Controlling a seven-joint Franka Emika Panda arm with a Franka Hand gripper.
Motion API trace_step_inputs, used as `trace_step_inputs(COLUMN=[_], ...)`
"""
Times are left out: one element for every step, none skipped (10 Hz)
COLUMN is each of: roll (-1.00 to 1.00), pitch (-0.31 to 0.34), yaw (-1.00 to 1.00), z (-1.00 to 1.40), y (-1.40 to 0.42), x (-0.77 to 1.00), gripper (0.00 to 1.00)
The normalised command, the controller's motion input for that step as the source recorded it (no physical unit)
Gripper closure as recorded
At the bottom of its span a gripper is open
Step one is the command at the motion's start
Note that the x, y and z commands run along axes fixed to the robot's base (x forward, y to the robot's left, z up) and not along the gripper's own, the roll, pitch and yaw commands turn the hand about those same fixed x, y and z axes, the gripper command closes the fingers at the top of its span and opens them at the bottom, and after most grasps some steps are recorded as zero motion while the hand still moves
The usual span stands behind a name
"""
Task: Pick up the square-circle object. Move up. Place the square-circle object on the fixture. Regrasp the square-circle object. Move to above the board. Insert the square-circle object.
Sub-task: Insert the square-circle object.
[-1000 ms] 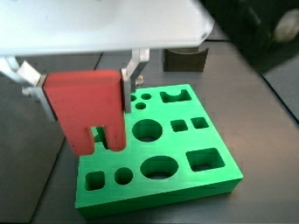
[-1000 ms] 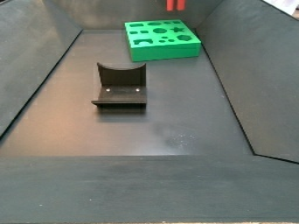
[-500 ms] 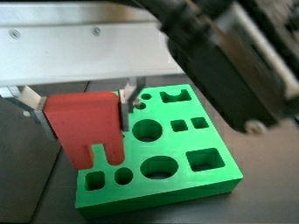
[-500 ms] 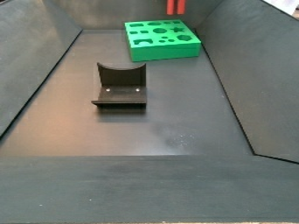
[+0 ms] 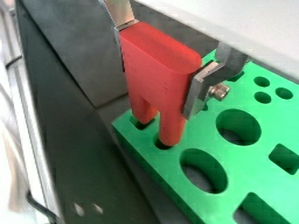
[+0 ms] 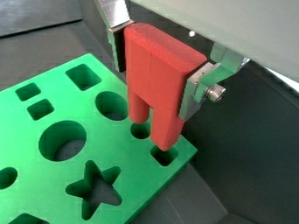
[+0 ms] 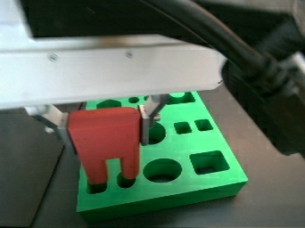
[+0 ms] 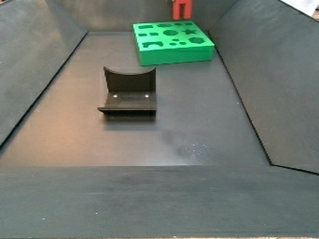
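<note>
Now the insert step: the gripper (image 6: 163,74) hangs over the board's (image 6: 52,144) corner, fingers (image 6: 208,83) clamped on the square-circle object (image 6: 155,79), its two prongs still just above the edge holes. Next comes a straight, aligned push down, then release.

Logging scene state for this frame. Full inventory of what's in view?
Peg: 1, red, two-legged, held upright in the claw at the board's corner, leg tips just above two corner holes.
Board: 1, bright green, with star, round and square cut-outs, on the floor at the bin's far end.
Fixture: 1, dark, notched, mid-floor, apart from the board, nothing on it.
Bin floor: 1, dark grey, walled.
Claw: 1, silver fingers, shut on the peg's block end, over the board.
</note>
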Motion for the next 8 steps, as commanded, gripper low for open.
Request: trace_step_inputs(roll=[0.23,0.12,0.02,0.0,-0.05,-0.17,-0.21,-0.2], pitch=[-0.156,-0.166,-0.149,-0.091,-0.063,-0.094,-0.09,-0.059], yaw=[0.42,0.09,0.0,-0.11,-0.18,-0.29,-0.37,-0.33], z=[-0.73,-0.9,-0.93,-0.75,-0.66,-0.58,-0.6,-0.67], y=[0.0,0.0,0.0,0.0,-0.05,-0.1,-0.19,-0.2], x=[-0.11,-0.27,-0.21,-0.19,-0.16,-0.08,0.0,0.08], gripper=[1.0,1.0,1.0,1.0,1.0,1.0,1.0,1.0])
